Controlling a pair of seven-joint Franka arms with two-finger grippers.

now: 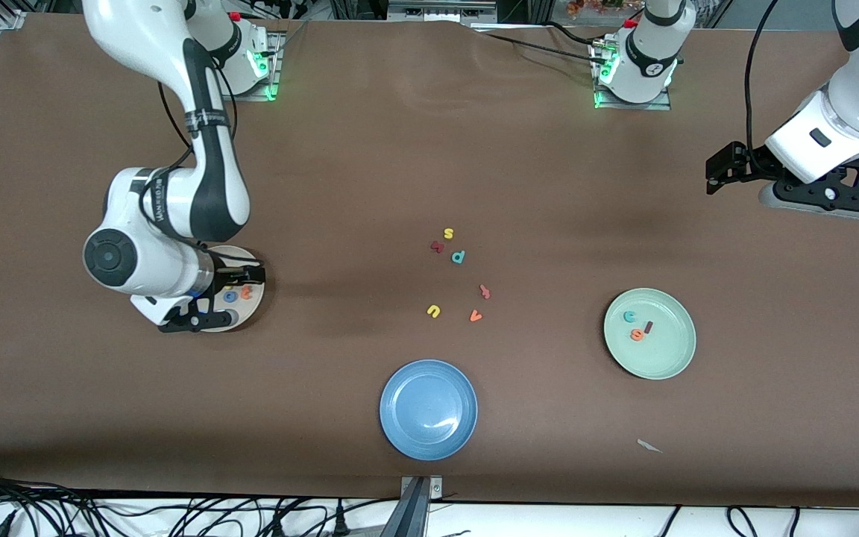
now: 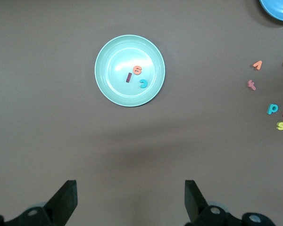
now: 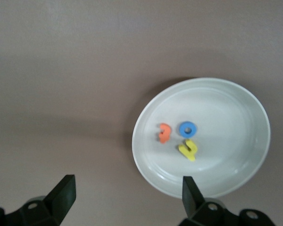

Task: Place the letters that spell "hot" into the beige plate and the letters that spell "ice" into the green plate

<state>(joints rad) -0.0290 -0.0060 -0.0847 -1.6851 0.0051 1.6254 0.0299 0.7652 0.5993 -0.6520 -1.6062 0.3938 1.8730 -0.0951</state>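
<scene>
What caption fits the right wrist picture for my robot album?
Open right claw hovering beside the round beige plate, which holds a yellow foam h, blue ring o and orange t.

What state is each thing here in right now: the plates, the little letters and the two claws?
Beige plate: holds yellow h, blue o, orange t.
Green plate: holds teal c, red i, orange e.
Blue plate: empty.
Spare letters: loose on table.
Right gripper: open over beige plate.
Left gripper: open, waiting.

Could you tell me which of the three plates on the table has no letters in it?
The blue plate, nearest the front camera, holds nothing. The beige plate and the green plate each hold three foam letters.
</scene>
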